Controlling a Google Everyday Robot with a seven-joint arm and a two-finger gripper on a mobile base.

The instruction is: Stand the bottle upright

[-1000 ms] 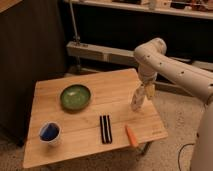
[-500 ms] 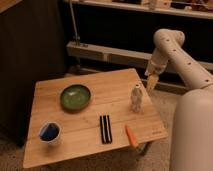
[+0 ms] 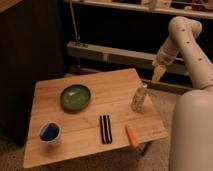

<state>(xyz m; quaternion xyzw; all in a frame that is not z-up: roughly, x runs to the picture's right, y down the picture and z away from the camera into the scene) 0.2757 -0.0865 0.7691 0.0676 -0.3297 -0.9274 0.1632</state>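
Observation:
The slim whitish bottle (image 3: 139,97) stands upright on the wooden table (image 3: 110,85) near its right edge, cap end up. My gripper (image 3: 158,73) hangs in the air above and to the right of the bottle, past the table's right edge, clear of it and holding nothing. The white arm runs up and right from the gripper.
A green bowl (image 3: 75,96) sits left of centre. A blue cup (image 3: 50,133) stands at the front left. A black striped flat block (image 3: 105,128) and an orange carrot-shaped piece (image 3: 131,135) lie near the front edge. A dark shelf unit stands behind the table.
Earlier my gripper was at the bottle. It has since risen up and to the right, leaving the bottle standing.

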